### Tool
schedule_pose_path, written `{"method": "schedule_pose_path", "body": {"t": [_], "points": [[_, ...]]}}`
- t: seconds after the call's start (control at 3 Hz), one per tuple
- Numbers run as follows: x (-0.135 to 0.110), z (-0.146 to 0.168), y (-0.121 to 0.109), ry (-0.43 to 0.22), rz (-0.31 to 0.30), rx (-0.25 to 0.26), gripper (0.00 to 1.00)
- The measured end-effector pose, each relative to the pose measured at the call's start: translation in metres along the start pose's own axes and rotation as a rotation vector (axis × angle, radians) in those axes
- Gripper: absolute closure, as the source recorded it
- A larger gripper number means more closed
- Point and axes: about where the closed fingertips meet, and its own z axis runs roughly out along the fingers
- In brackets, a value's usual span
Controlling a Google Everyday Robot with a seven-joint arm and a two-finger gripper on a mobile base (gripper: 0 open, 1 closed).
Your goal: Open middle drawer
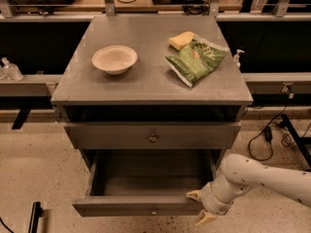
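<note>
The middle drawer [121, 207] is the lower grey front with a small round knob. It stands pulled out, and its shallow grey box interior shows. My gripper [199, 208] is at the right end of that drawer front. One cream fingertip [194, 195] lies over the front's rim and the other hangs just in front of it. I cannot tell whether the gripper touches the drawer. The white arm [262, 178] reaches in from the right.
Above the open drawer is a shut grey front with a bigger knob [152, 138]. On the cabinet top [146, 81] are a white bowl [115, 58], a green chip bag [195, 59] and a yellow sponge [180, 40]. Cables [265, 135] lie on the floor at right.
</note>
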Motion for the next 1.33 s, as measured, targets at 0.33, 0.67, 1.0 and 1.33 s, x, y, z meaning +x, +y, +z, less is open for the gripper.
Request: {"method": "schedule_pose_path", "body": {"t": [0.33,0.67,1.0,1.33], "points": [[0.000,-0.004,0.004,-0.002,-0.002,-0.003,0.70],[0.000,-0.004,0.004,-0.002,-0.002,-0.003,0.64],[-0.008,-0.019,0.010,-0.014,-0.033,0.000,0.46],[-0.020,-0.047,0.014,-0.018,-0.056,0.033,0.23]]}}
